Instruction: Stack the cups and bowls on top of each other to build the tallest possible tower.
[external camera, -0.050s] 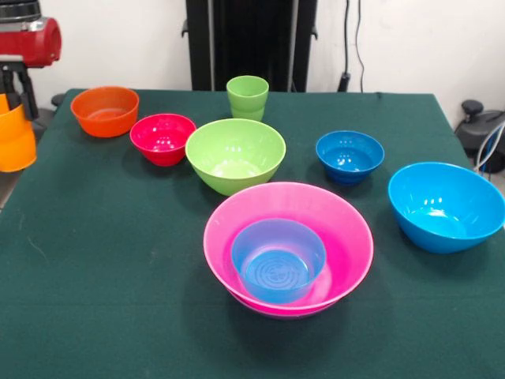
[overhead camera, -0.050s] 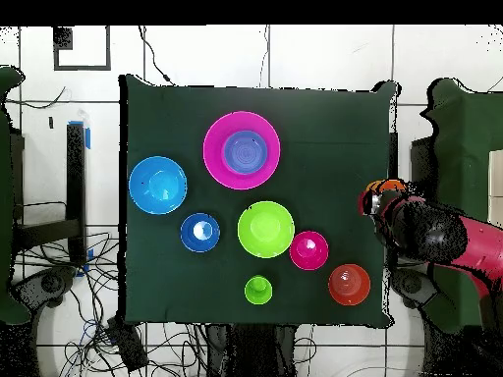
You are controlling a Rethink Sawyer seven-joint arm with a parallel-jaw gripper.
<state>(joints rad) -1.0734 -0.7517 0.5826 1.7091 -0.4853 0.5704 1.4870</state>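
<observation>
A wide pink bowl (external camera, -0.050s: 347, 237) (overhead camera, -0.050s: 218, 157) sits near the table's front with a small light-blue bowl (external camera, -0.050s: 278, 260) (overhead camera, -0.050s: 244, 150) nested in it. Spread apart behind them are a lime green bowl (external camera, -0.050s: 235, 154), a red bowl (external camera, -0.050s: 162, 138), an orange bowl (external camera, -0.050s: 104, 110), a dark-blue bowl (external camera, -0.050s: 349, 155) and a large sky-blue bowl (external camera, -0.050s: 446, 207). The light green cup (external camera, -0.050s: 248, 97) stands upright at the back. My gripper (external camera, -0.050s: 16, 110) (overhead camera, -0.050s: 385, 191) hangs beyond the table's side edge, shut on the orange cup (external camera, -0.050s: 16, 140), which the frame edge partly cuts off.
The dark green cloth (external camera, -0.050s: 118, 300) covers the whole table. Bare cloth lies in front of the pink bowl and along the front corners. Black equipment (external camera, -0.050s: 481, 130) and cables sit off the table beside the sky-blue bowl.
</observation>
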